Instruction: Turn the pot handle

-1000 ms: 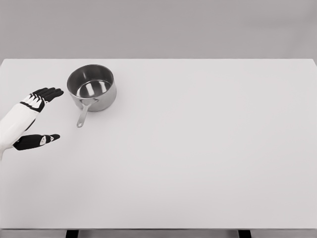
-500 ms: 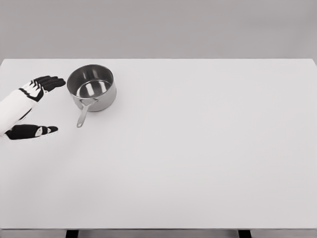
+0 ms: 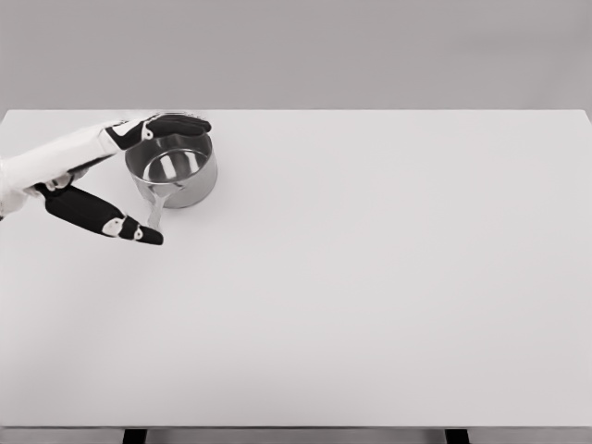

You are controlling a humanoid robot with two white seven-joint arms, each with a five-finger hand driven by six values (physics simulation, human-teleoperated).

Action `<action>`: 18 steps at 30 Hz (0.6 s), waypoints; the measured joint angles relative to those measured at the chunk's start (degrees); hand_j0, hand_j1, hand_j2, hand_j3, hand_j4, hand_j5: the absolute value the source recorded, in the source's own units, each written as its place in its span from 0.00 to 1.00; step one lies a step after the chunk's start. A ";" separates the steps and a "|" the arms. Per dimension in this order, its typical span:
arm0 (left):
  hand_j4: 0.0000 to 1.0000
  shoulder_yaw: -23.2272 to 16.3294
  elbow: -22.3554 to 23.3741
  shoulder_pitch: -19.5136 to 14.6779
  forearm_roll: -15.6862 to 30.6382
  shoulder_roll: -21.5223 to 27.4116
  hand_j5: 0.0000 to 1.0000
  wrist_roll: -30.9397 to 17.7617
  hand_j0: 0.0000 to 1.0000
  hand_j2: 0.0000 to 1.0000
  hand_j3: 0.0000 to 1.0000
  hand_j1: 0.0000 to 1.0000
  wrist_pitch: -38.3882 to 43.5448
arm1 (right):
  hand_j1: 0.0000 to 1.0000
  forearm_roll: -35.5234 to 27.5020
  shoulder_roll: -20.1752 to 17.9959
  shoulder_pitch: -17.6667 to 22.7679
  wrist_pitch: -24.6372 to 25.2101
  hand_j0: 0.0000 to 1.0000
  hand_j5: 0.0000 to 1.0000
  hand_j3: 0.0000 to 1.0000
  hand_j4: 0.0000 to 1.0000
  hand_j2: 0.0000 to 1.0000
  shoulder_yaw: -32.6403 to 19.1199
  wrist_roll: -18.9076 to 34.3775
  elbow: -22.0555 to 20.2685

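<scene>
A steel saucepan point(image 3: 181, 176) stands at the table's far left, its short handle point(image 3: 154, 214) pointing toward the near edge. My left hand point(image 3: 178, 181) reaches in from the left and is open, spread wide around the pot. Its fingers point(image 3: 174, 125) lie over the pot's far rim. The thumb point(image 3: 109, 219) stretches along the near side, its tip right by the handle's end. Whether the thumb touches the handle I cannot tell. The right arm does not show.
The white table point(image 3: 370, 277) runs wide to the right and toward me. Its far edge lies just behind the pot, and its left edge is close to my forearm point(image 3: 55, 159).
My left hand has swung right and away from me, from beside the pot to around it; fingers now sit over the far rim and the thumb near the handle's end. The pot has not moved.
</scene>
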 measured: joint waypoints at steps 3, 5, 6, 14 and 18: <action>1.00 -3.57 0.01 0.79 2.94 0.13 1.00 -0.04 1.00 1.00 1.00 1.00 2.62 | 1.00 0.00 0.00 0.00 -0.01 1.00 1.00 1.00 1.00 1.00 0.00 0.03 -0.01; 1.00 -6.89 0.01 1.85 4.53 0.24 1.00 -0.05 1.00 1.00 1.00 1.00 3.30 | 1.00 0.00 0.00 0.00 -0.01 1.00 1.00 1.00 1.00 1.00 -0.02 0.03 0.01; 1.00 -8.16 -0.01 3.25 5.16 0.28 1.00 -0.06 1.00 1.00 1.00 1.00 3.42 | 1.00 0.00 0.00 0.00 -0.01 1.00 1.00 1.00 1.00 1.00 -0.01 0.03 0.00; 1.00 -11.25 -0.06 14.07 8.92 -0.27 1.00 -0.06 1.00 1.00 1.00 1.00 3.72 | 1.00 0.00 0.00 0.00 -0.02 1.00 1.00 1.00 1.00 1.00 0.01 0.03 0.00; 1.00 -10.70 -0.03 13.89 11.15 -1.49 1.00 -0.05 1.00 1.00 1.00 1.00 6.97 | 1.00 0.00 0.00 0.00 0.00 1.00 1.00 1.00 1.00 1.00 -0.01 0.01 0.00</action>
